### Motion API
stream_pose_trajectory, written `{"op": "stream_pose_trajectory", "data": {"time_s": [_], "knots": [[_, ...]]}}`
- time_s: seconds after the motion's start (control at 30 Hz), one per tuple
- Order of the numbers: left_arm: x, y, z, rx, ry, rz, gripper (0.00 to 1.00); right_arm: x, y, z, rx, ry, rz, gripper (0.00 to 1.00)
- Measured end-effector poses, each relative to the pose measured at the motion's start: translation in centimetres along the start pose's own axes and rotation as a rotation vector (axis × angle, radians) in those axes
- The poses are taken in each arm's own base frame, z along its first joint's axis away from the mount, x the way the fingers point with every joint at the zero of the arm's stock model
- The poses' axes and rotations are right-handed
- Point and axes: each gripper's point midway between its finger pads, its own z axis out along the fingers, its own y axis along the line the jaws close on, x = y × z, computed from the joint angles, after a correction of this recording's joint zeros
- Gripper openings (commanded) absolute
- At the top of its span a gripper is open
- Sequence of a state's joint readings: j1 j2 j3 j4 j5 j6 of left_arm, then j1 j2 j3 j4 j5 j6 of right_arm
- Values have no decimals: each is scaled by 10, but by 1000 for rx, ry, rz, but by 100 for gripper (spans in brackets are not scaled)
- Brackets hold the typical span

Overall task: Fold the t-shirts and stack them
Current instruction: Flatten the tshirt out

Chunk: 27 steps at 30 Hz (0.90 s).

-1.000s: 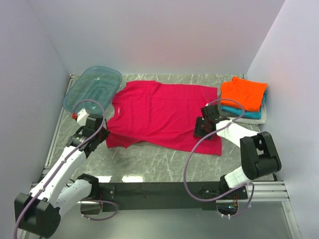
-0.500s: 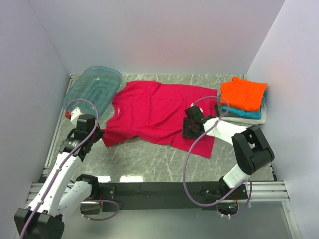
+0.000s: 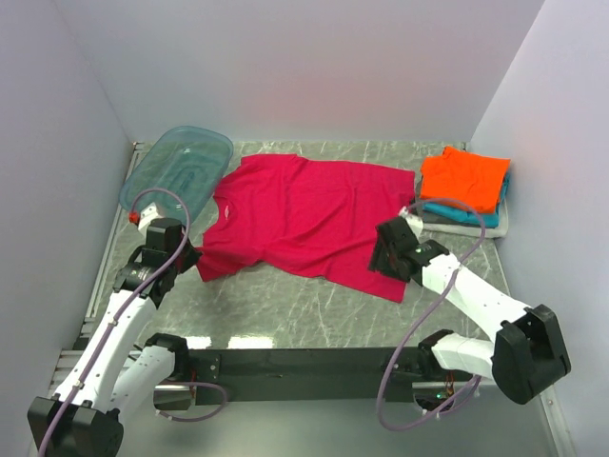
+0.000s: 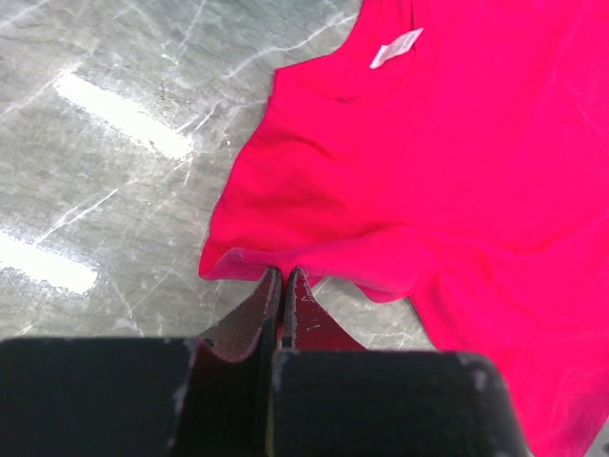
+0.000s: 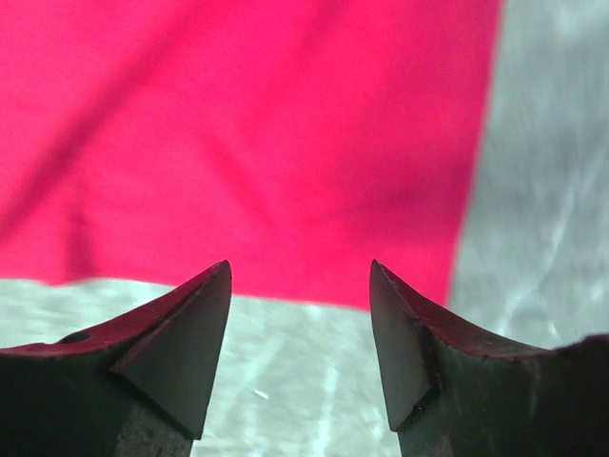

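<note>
A crimson t-shirt (image 3: pixel 304 214) lies spread flat on the marble table, collar toward the left. My left gripper (image 3: pixel 189 258) is raised above the table at its near left sleeve. In the left wrist view the jaws (image 4: pixel 284 272) are pressed together on the sleeve hem of the crimson t-shirt (image 4: pixel 457 171). My right gripper (image 3: pixel 383 259) hovers by the shirt's near right corner. Its fingers (image 5: pixel 300 268) stand apart with nothing between them, the hem of the crimson t-shirt (image 5: pixel 266 124) just ahead. Folded orange (image 3: pixel 464 179), teal (image 3: pixel 468 216) and grey-white (image 3: pixel 501 225) t-shirts are stacked at the back right.
A translucent teal plastic tub (image 3: pixel 178 171) sits at the back left corner, just beyond the left arm. White walls close the table on three sides. Bare marble (image 3: pixel 285 305) shows between the shirt and the arm bases.
My right gripper first moved left along the shirt's near right hem, then drew back to the right and opened wider. My left gripper shifted left with the sleeve, then held still.
</note>
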<state>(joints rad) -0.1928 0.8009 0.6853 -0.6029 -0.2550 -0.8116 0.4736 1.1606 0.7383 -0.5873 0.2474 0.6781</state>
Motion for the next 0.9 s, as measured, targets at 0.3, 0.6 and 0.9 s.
{"op": "stream_pose_trajectory", "data": {"time_s": [0.3,0.6,0.9], "knots": [[3,-9,-1,48,22,11,1,56,-45,1,173,173,49,70],[6,-13,-2,76,40,25,1,79,-70,7,260,241,91,65],[6,-17,-2,97,44,28,1,81,-80,13,295,252,127,45]]}}
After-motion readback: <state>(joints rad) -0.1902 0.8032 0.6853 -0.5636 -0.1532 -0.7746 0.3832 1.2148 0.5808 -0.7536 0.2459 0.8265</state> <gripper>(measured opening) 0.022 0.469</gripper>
